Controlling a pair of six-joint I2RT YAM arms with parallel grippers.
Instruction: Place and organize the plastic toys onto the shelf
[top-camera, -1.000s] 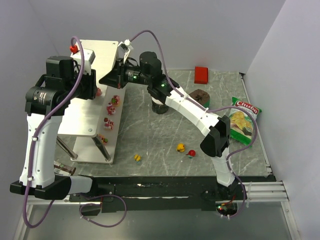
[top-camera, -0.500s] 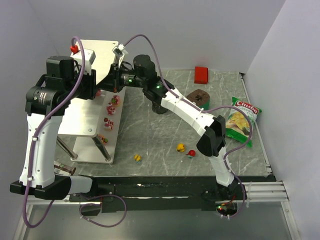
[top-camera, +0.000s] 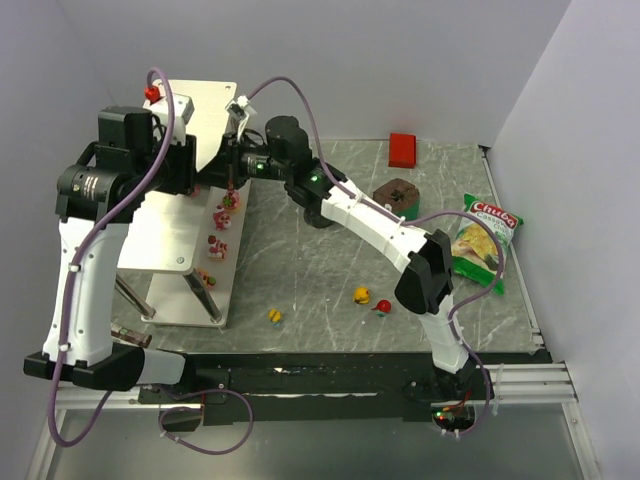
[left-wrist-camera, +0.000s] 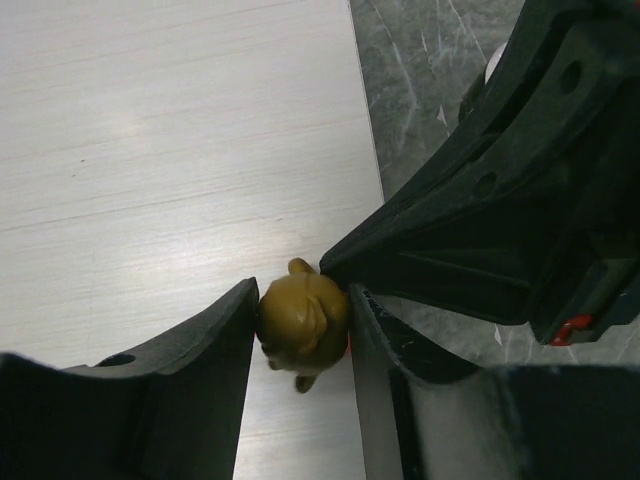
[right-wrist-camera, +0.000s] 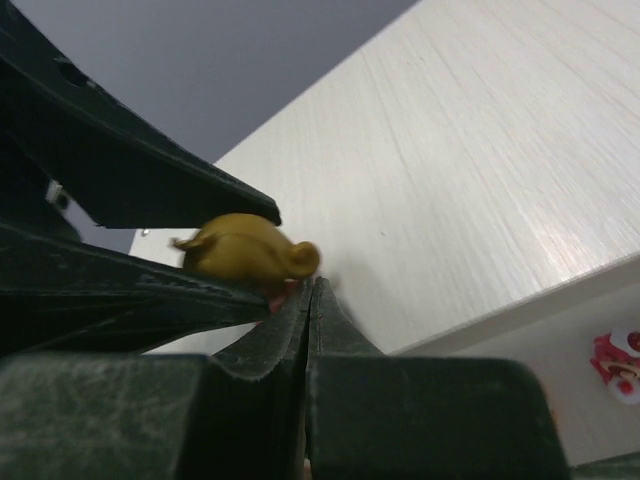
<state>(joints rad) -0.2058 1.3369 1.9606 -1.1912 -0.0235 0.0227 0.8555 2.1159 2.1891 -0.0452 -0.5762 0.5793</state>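
So the left gripper (left-wrist-camera: 302, 300) is hanging over the top of the shelf (top-camera: 203, 105) with its jaws narrow, pinching a little mustard-yellow toy (left-wrist-camera: 305, 320). Both fingers are touching its sides. The toy is sitting right by the right-hand edge of the top tier. I honestly can't tell if it's resting on the surface or floating just above it.

The right gripper (right-wrist-camera: 312, 293) is fully pinched shut with nothing in it. It's reaching in from the right with its tip poking right up against that same toy.

Four more toys (top-camera: 217, 243) are lined up on the lower tier, and three others (top-camera: 362, 295) are lying well apart from the shelf, out on the table (top-camera: 300, 250) near the front. So by my guess we're about halfway.

What I'm worrying about:
- The toy is roundish and is sitting near the edge. If the left jaws are opening while the right tip is leaning on it, it could roll or get flicked off to the lower tier or the table.
- The two grippers are crowding the same spot. Any sideways move is risking a finger-on-finger bump, which would knock the toy loose.
- If the toy is actually hovering and gets let go, it could bounce on the hard wood-grain top and skid off.
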